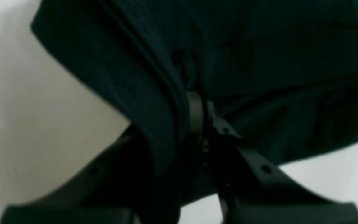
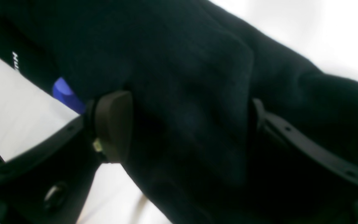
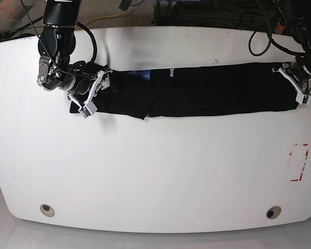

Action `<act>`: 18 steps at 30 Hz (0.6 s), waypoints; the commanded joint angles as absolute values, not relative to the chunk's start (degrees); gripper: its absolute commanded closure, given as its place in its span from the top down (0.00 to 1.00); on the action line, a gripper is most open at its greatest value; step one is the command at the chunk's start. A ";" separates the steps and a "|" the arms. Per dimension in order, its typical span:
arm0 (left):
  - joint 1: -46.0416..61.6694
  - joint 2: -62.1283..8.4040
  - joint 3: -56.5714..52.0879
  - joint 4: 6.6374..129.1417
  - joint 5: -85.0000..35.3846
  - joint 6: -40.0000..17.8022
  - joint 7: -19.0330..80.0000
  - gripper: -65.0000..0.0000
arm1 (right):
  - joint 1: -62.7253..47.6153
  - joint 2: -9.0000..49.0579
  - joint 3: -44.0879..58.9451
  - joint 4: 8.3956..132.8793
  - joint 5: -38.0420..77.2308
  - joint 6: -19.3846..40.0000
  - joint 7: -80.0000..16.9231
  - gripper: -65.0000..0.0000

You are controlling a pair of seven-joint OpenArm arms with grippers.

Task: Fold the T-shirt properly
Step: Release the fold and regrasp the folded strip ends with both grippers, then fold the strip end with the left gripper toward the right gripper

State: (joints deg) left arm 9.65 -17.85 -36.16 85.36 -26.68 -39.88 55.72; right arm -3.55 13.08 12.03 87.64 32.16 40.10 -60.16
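The black T-shirt (image 3: 207, 91) lies folded into a long narrow strip across the far half of the white table (image 3: 155, 171). A bit of blue print (image 3: 142, 75) and white lettering (image 3: 172, 73) show near its middle. In the base view my left gripper (image 3: 295, 85) sits at the strip's right end. The left wrist view shows that gripper (image 1: 204, 115) shut on a fold of the T-shirt (image 1: 259, 62). My right gripper (image 3: 93, 93) is at the strip's left end. In the right wrist view it (image 2: 185, 127) stands open, its fingers (image 2: 113, 124) wide apart astride a thick bunch of the T-shirt (image 2: 182, 77).
A red tape rectangle (image 3: 299, 162) marks the table near its right edge. Two round holes (image 3: 47, 209) (image 3: 272, 212) sit near the front edge. Cables (image 3: 264, 31) hang behind the table at the back.
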 commanded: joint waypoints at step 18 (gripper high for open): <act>8.31 -9.89 -17.10 111.34 -27.91 -40.00 65.10 0.07 | -3.47 13.76 11.91 87.69 31.08 40.00 -62.02 0.68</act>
